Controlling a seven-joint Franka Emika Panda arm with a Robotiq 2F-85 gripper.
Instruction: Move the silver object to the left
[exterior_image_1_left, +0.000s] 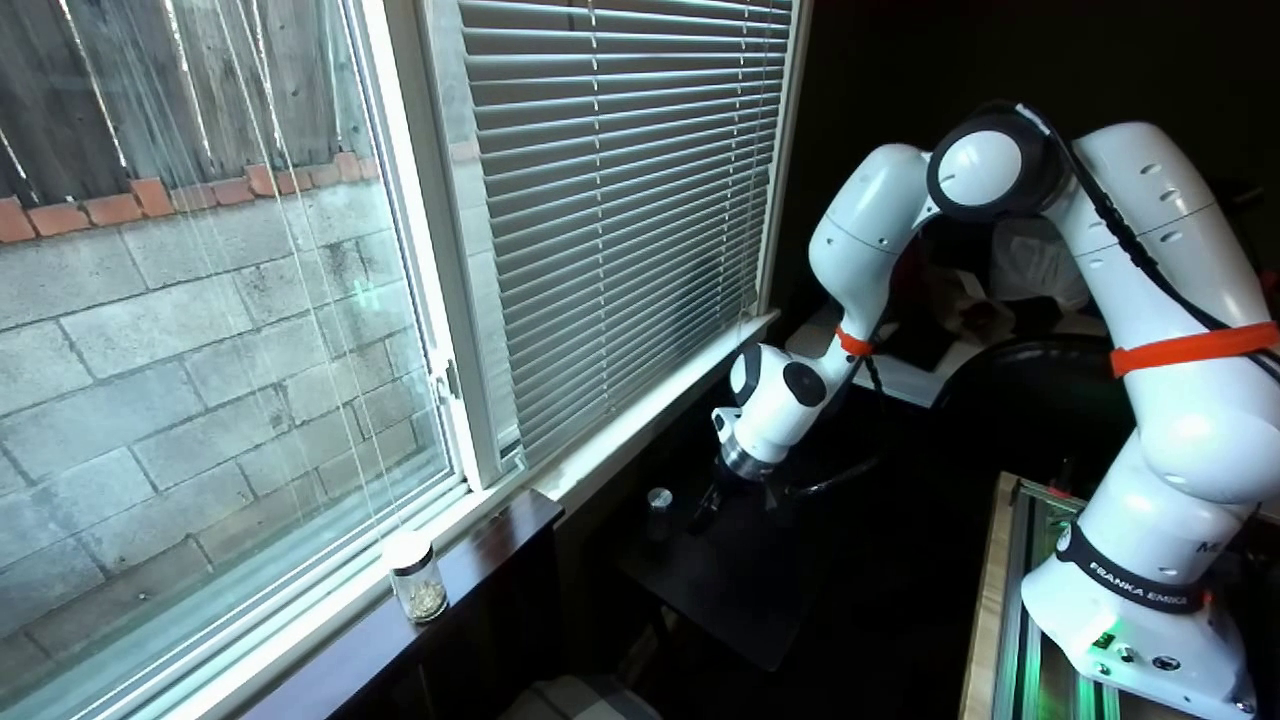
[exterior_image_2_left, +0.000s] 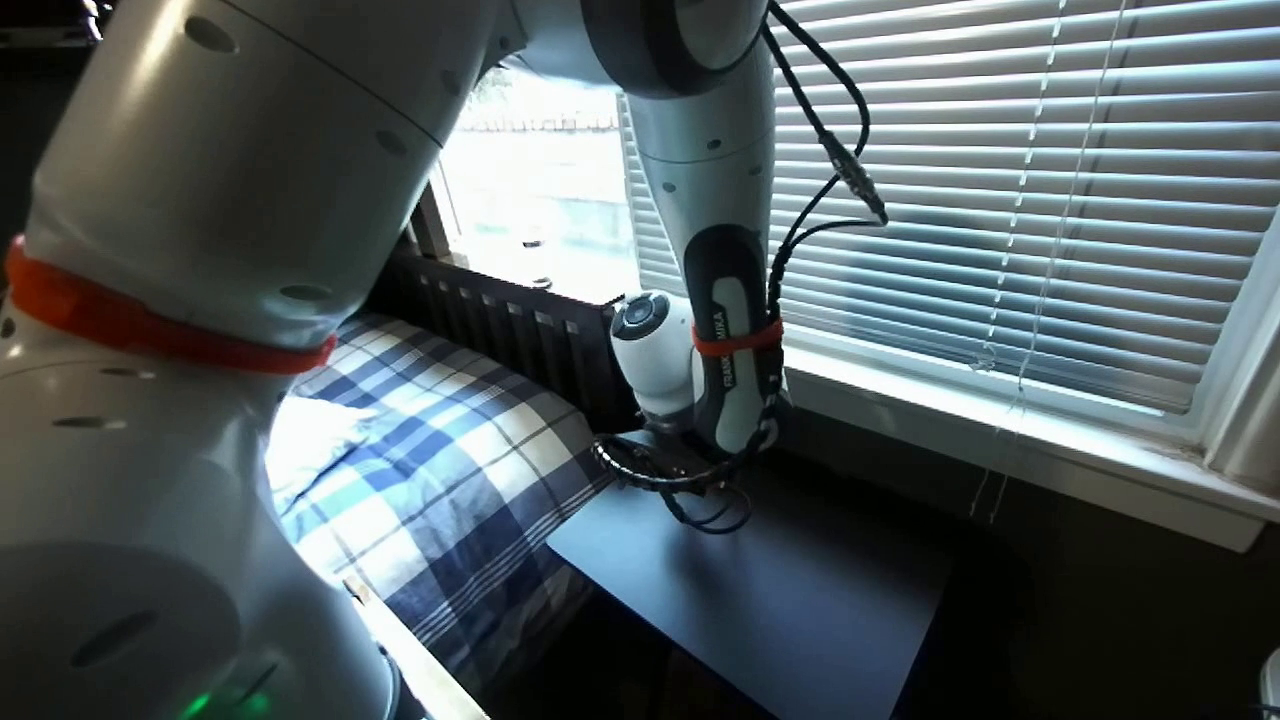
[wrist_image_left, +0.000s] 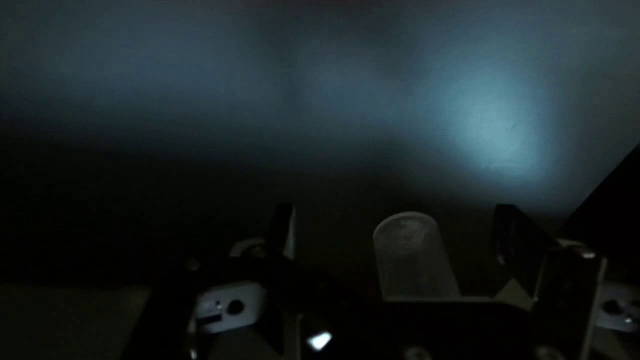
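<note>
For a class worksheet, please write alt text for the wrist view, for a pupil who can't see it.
A dull silver-grey cylinder appears framed by the open end effector, with gaps showing on both sides, low in a very dim picture. Beyond lies a dark tabletop with a bluish glow at upper right.

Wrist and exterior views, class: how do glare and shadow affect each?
Wrist view: mostly dark, hazy glare on flat dark tabletop; in an exterior view, clear glass window washed out; in an exterior view, silver cylinder shadowed below its bright top.
</note>
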